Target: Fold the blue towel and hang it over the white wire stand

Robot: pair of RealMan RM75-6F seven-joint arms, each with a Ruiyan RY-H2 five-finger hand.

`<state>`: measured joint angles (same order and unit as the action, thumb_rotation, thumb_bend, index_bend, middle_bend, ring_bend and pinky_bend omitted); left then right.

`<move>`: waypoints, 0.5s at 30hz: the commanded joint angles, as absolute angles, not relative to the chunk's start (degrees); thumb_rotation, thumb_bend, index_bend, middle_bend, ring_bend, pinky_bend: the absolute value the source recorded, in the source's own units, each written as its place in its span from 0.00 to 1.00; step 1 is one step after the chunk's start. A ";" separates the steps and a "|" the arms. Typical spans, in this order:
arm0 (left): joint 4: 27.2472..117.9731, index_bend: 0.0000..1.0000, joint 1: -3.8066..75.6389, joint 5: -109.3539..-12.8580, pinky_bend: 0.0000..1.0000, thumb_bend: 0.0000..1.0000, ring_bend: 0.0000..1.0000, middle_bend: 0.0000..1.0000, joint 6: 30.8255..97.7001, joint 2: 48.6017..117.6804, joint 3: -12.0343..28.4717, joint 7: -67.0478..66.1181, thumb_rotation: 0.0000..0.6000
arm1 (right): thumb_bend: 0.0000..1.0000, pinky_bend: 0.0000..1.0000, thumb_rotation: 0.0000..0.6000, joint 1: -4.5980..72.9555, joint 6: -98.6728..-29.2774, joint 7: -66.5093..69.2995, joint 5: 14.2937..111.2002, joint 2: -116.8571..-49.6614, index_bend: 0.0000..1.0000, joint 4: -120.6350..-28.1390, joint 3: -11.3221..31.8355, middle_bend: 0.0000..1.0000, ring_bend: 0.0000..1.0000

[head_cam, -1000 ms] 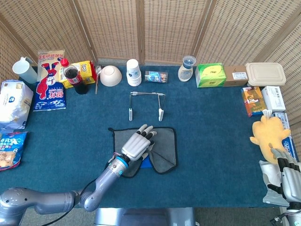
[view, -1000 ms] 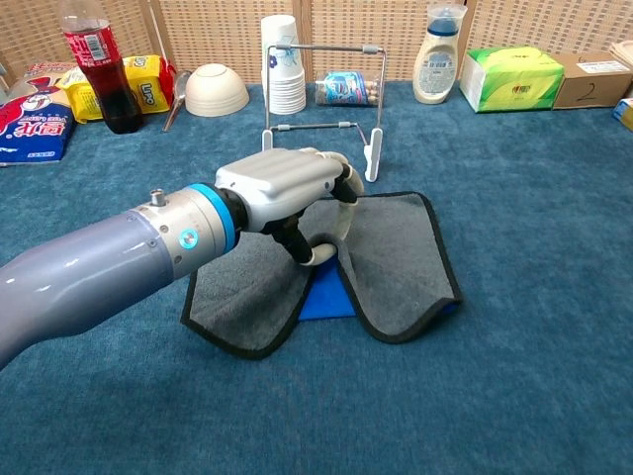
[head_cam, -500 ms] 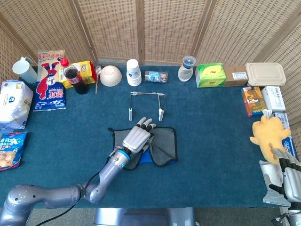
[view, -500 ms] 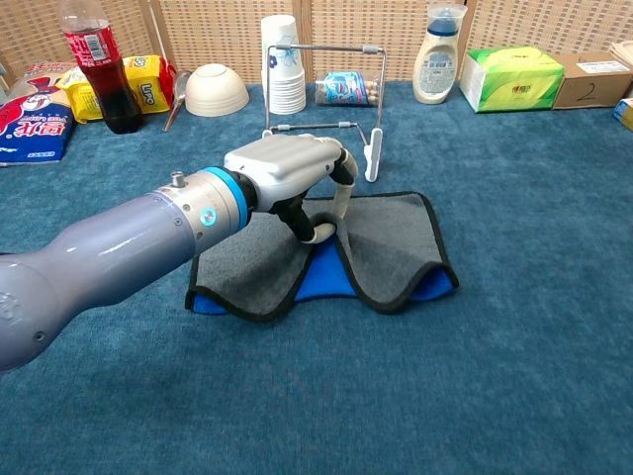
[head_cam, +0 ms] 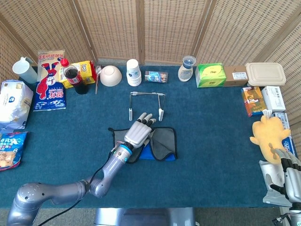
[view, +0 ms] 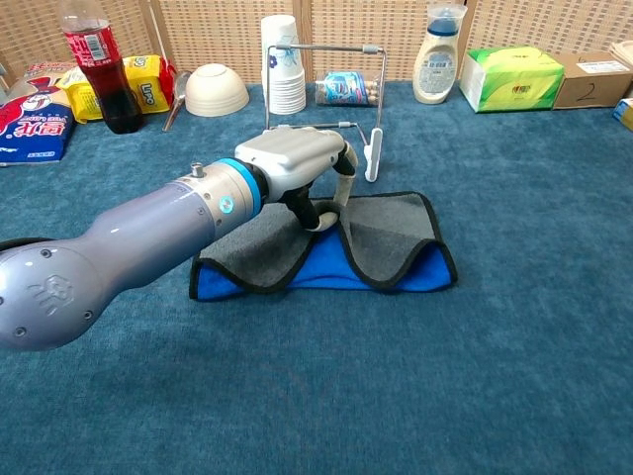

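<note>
Left hand (view: 297, 163) pinching the raised near edge of the towel (view: 386, 237), which lies half-folded on the surface (view: 514, 346) just before the wire stand (view: 321, 89). Right hand (head_cam: 288, 175) at the surface's edge; grasp indeterminable.

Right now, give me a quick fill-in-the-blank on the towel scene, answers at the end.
1. The left robot hand pinches the ____ towel.
2. The white wire stand has ____ hanging on it.
3. The stack of paper cups stands directly ____ the stand in the chest view.
4. The bowl rests ____ down.

Answers: blue; nothing; behind; upside
</note>
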<state>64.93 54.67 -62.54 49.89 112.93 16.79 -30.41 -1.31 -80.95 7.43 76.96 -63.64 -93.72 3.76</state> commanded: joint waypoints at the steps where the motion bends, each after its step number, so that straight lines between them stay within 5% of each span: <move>1: 64.14 0.59 55.13 -62.34 0.00 0.26 0.00 0.18 49.72 113.31 16.83 -30.11 1.00 | 0.36 0.00 1.00 -1.31 -80.87 7.45 76.87 -63.62 0.08 -93.71 3.79 0.11 0.04; 15: 61.30 0.52 56.25 -62.19 0.00 0.26 0.00 0.17 49.40 114.53 16.43 -28.62 1.00 | 0.36 0.00 1.00 -1.44 -80.94 7.29 76.67 -63.39 0.08 -93.95 3.87 0.11 0.04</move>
<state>61.33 56.24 -62.22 49.42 114.51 16.46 -28.64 -1.44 -80.94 7.29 76.67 -63.39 -93.96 3.87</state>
